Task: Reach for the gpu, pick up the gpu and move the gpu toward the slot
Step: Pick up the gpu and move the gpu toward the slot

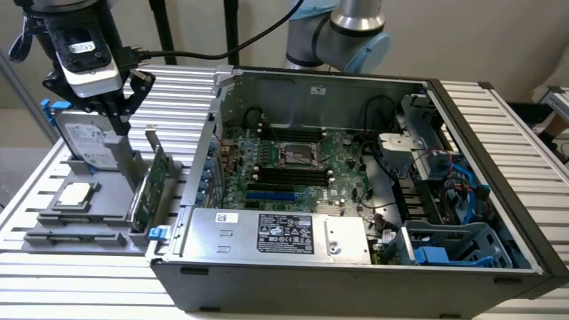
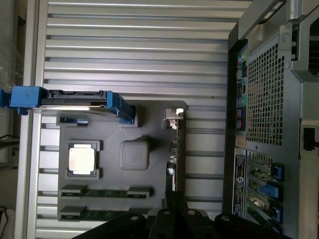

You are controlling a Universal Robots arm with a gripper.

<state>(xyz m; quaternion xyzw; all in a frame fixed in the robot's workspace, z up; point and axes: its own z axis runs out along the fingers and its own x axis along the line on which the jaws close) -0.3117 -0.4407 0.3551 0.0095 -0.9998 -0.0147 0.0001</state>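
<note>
Above the gray tray [image 1: 46, 235], gripper [image 1: 116, 120] near the upright gpu [image 1: 160, 175]

Holder tray [image 2: 107, 160]: one, grey, is recorded lying on the slatted surface [image 2: 124, 40].
Surface: one is counted under the tray.
Computer case [image 1: 356, 288]: one, opened, is noted just beside the tray.
Hard drive [image 1: 84, 140]: one, silver with blue brackets, is listed standing at the tray's end.
gpu [image 1: 153, 183]: one, green, is logged on edge along the tray side nearest the case.
Square silver chip [image 2: 81, 160]: one is seated in the tray.
Memory sticks [image 2: 104, 192]: two are counted, laid parallel in the tray.
Grey square post [image 2: 134, 154]: one is noted at the tray's middle.
</note>
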